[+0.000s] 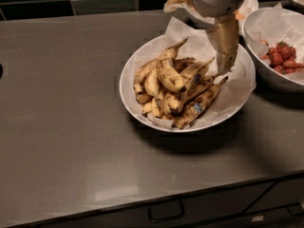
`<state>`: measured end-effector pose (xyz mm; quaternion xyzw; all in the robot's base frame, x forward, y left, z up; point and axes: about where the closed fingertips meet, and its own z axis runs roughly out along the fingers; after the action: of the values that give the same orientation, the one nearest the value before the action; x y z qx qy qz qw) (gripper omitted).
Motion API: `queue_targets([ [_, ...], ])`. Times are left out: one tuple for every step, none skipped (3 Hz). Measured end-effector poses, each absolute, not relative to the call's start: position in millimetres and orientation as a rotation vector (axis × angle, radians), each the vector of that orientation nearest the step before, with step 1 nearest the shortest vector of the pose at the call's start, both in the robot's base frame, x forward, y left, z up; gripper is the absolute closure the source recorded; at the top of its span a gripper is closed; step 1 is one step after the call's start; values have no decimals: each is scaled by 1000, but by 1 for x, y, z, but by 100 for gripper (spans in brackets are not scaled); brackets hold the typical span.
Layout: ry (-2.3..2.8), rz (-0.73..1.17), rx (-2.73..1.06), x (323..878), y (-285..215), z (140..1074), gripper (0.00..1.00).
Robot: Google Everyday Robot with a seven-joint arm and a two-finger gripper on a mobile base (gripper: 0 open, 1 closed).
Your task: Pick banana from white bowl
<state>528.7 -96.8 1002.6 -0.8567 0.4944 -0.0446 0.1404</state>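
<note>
Hand (223, 69) hangs over the right side of the white bowl (124, 87), pointing down, just above the tips of the right-most fruit. It is open. It holds nothing that I can see.

Banana (194, 74) lies in the pile inside the white bowl, brown-mottled, its tip pointing up-right toward the hand. Others are packed against it on its left side. The bowl sits on the tabletop (61, 103).

Risks, as judged from here:
- Pile is tight and overlapping, so the hand likely catches two at once, or drags a neighbour out over the rim.
- Hand is over the thin tip end, not the thick middle. A grip there probably slips, or the fruit swings and drops.
- Skin looks overripe and soft, so a hard squeeze may crush or split it.
- Crinkled paper lining (237, 89) sits right below the hand. Going too deep may pinch the paper and lift it, tipping the pile.
- Strawberry bowl (273, 80) is just beside the white bowl on the right. A sideways swing of the arm could knock it.
- The bowl is shallow and loose on the tabletop, so a downward push off-centre may slide or tilt it.
</note>
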Motion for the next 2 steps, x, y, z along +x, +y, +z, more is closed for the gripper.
queue_targets([
  [1331,-104,-2552,530,-91,992,0],
  [1262,-78,-2607,534,-85,980,0],
])
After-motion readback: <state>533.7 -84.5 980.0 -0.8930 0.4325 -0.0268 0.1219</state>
